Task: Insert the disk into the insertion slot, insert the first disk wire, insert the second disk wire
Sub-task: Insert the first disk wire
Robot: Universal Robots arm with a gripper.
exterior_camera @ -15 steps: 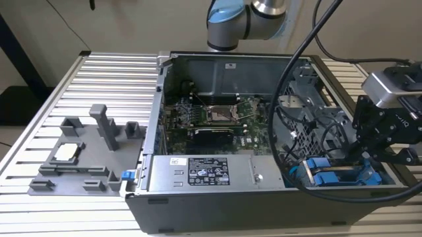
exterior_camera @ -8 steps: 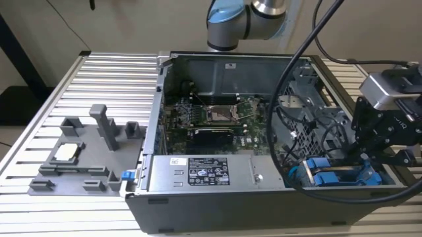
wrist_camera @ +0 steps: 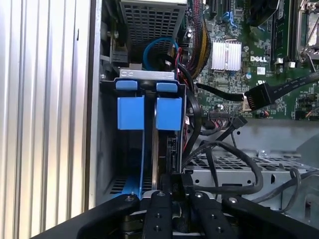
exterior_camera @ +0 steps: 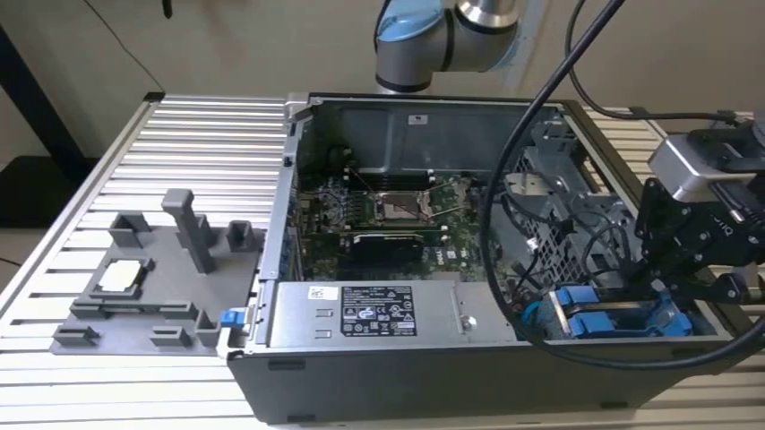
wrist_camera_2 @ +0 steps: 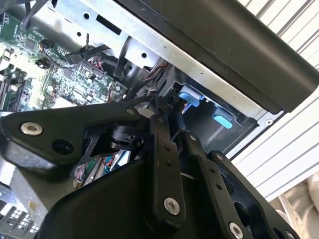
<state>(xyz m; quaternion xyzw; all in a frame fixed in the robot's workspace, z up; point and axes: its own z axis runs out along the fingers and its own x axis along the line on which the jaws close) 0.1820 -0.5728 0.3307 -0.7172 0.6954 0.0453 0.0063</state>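
**Disk edge-on in the bay, pincer at its near end**

The disk (wrist_camera: 163, 149) stands on edge inside the insertion slot (wrist_camera: 107, 134), at the lower front corner of the open computer case (exterior_camera: 395, 376) on the slatted worktop (exterior_camera: 203, 143). The 2 blue tabs (wrist_camera: 130, 112) of its carrier sit at the far end, and a blue rail runs back toward the pincer (wrist_camera: 172, 191). The pincer sits right at the disk's near edge. I cannot tell whether it is clamped on the disk or only resting against it.

I judge the disk to be dense, rigid and sensitive to shock, while its plastic carrier is lighter and will flex a little. The best hold looks to be across the 2 flat faces near the rear edge, away from the connector. It should slide along the bay only if kept square, since a skew would likely jam it.

How deep the disk sits is hidden, as are its label and its connector. A black cable with a flat plug (wrist_camera: 256, 97) hangs loose over the motherboard (wrist_camera: 234, 69). I cannot make out whether it is 1 of the disk wires.
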